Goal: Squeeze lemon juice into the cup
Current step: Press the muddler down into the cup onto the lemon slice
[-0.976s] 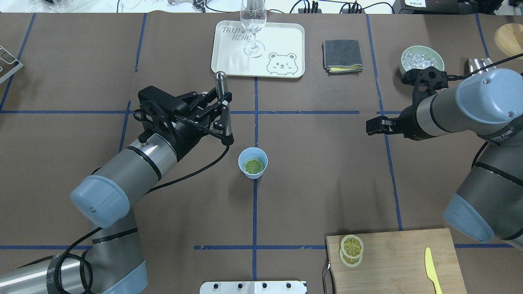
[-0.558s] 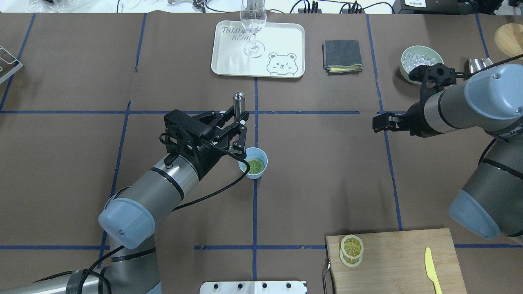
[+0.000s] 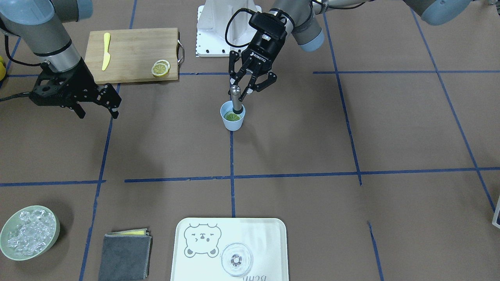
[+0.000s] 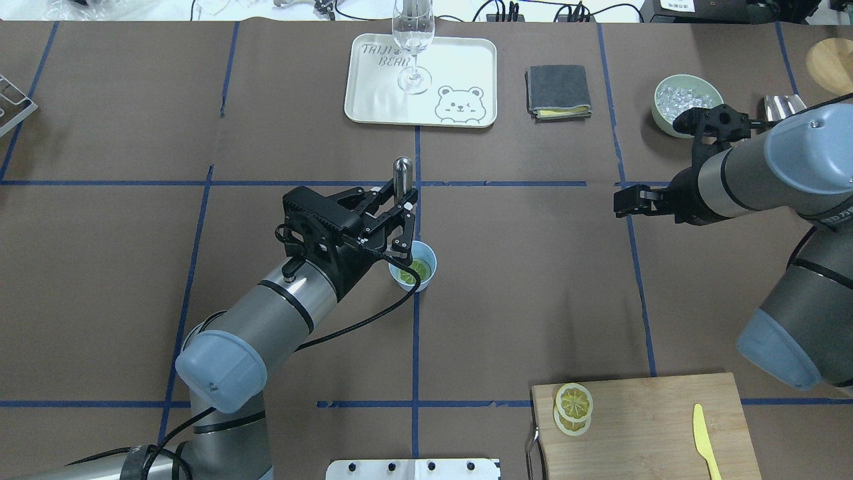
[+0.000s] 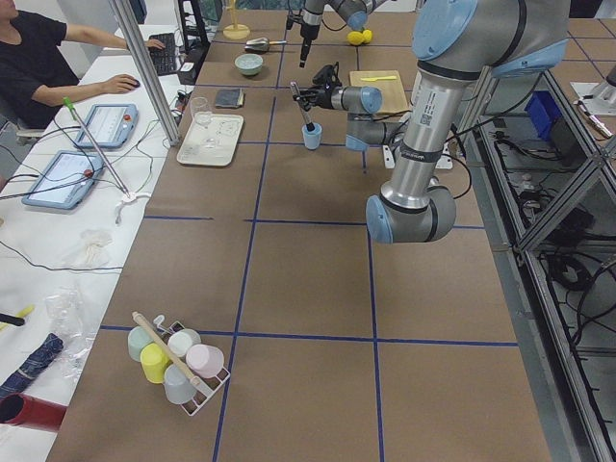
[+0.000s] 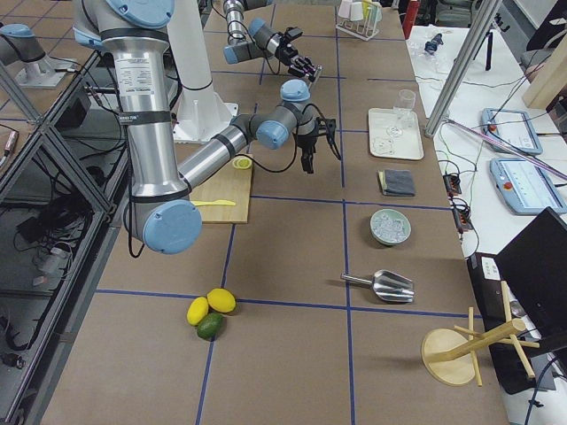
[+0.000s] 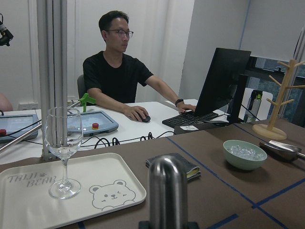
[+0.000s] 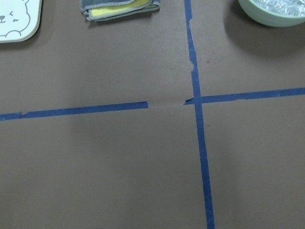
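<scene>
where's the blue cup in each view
front-facing: cup upper centre, metal rod standing in it
overhead: cup at centre, on the blue line
exterior left: cup top centre
exterior right: cannot make it out
left wrist: not in it
right wrist: not in it
shared landmark: bear tray

Both arms out over table, left at centre, right off to its own side.
Left gripper (image 4: 403, 223) clamped on upright metal rod (image 4: 402, 170), forearm angled in low from near-left. Right gripper (image 3: 97, 111) spread apart, tilted down, hanging above table, elbow bent.
</scene>
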Available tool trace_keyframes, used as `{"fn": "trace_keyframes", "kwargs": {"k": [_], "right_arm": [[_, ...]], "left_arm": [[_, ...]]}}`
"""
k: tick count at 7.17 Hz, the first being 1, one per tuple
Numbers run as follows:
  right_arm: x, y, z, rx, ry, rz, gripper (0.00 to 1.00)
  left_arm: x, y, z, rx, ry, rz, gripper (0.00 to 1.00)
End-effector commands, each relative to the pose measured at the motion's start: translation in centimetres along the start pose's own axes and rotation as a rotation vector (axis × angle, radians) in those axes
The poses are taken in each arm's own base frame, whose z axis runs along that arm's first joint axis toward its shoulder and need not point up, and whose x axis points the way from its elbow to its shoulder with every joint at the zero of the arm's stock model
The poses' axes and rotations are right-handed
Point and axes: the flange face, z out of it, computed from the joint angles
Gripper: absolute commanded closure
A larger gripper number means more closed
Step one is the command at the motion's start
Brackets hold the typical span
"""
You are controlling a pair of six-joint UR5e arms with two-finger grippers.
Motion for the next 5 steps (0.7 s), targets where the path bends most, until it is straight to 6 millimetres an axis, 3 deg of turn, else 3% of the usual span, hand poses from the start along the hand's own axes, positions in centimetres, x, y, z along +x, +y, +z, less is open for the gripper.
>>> {"fn": "trace_keyframes", "kwargs": {"k": [1,5], "right_arm": [[0.1,0.0,0.0,-0.002,0.000,0.001,0.00],[0.0,0.1,0.0,-0.003,-0.001,-0.001,0.00]], "left_arm": [[0.1,0.9,0.4,-0.013,-0.006,0.006,1.00],[0.4,2.3,1.6,-0.030,-0.014,0.016,1.00]]}}
